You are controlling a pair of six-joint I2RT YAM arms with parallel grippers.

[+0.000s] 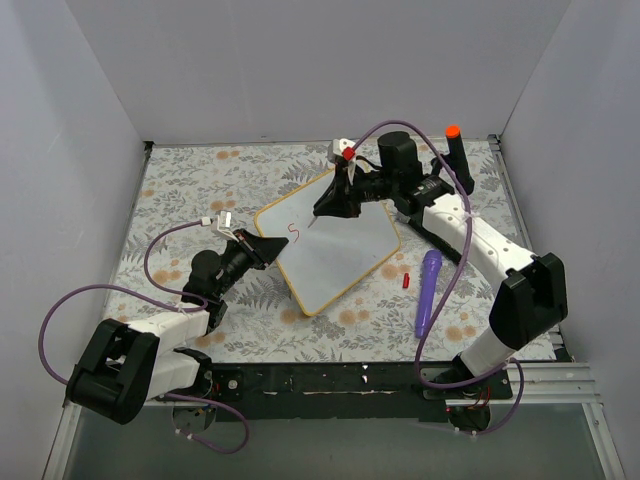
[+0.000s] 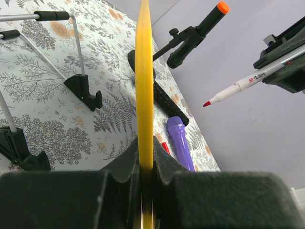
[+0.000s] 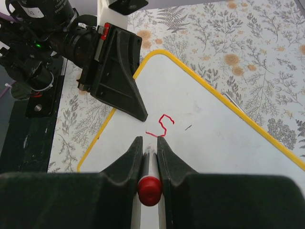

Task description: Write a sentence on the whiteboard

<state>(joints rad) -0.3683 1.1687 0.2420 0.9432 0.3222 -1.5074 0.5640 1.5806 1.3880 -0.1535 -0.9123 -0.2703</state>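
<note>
left gripper (image 2: 145,155) clamps whiteboard (image 1: 338,252) edge; right gripper (image 3: 150,151) pinches marker (image 3: 149,190), tip contact unclear; sentence (image 3: 164,125): just S

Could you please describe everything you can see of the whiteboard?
The whiteboard is a glossy white rectangle with rounded corners and a thin yellow frame, set skewed over the floral table mid-scene. A single red S is written near its left corner. The left gripper is shut on that edge; the right gripper holds a marker over it, contact unclear.
</note>
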